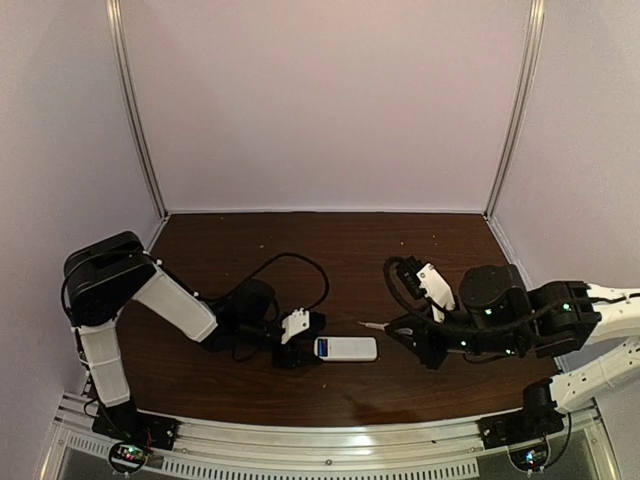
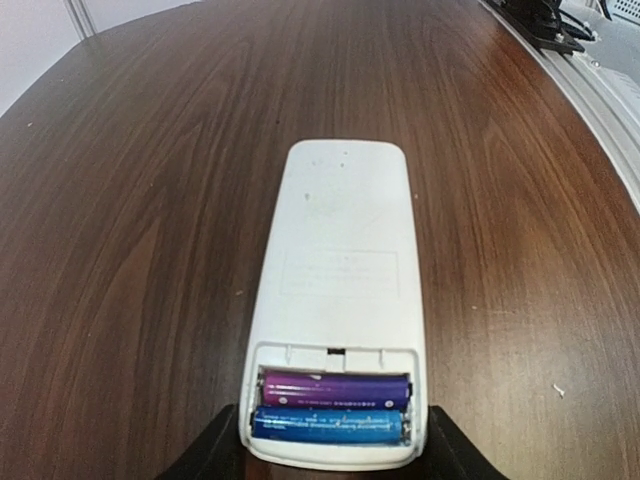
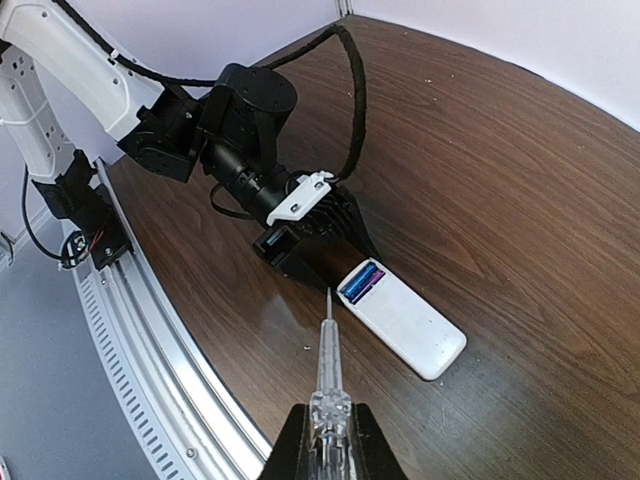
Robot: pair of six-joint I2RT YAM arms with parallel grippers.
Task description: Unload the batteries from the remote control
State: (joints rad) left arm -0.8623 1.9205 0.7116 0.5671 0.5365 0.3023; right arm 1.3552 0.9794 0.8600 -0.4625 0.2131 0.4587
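The remote control [image 2: 340, 260] lies flat on the dark wooden table [image 2: 130, 200], near the front edge and between the two arms, with its plain white back upward. The cover is off at one end, and in the opening the batteries lie side by side across the body: the purple battery [image 2: 335, 388] towards the middle of the remote and the blue battery [image 2: 328, 425] at the very end. This open end points to the left gripper [image 1: 303, 343]. Its jaws stand about half spread on both sides of that end, and the dark fingers [image 2: 212, 452] lie close against the two long edges of the remote. If they already press on it or only stand beside it, I cannot tell. Both wrist views show the two batteries. The top view shows just a small blue spot at the left end of the remote. The right gripper [image 3: 327, 440] is pressed together on a thin pale tool [image 3: 327, 365], which sticks out straight in front of it. The right wrist view shows that the sharp tip of the tool is near the open end of the remote, but apart from it and not touching.
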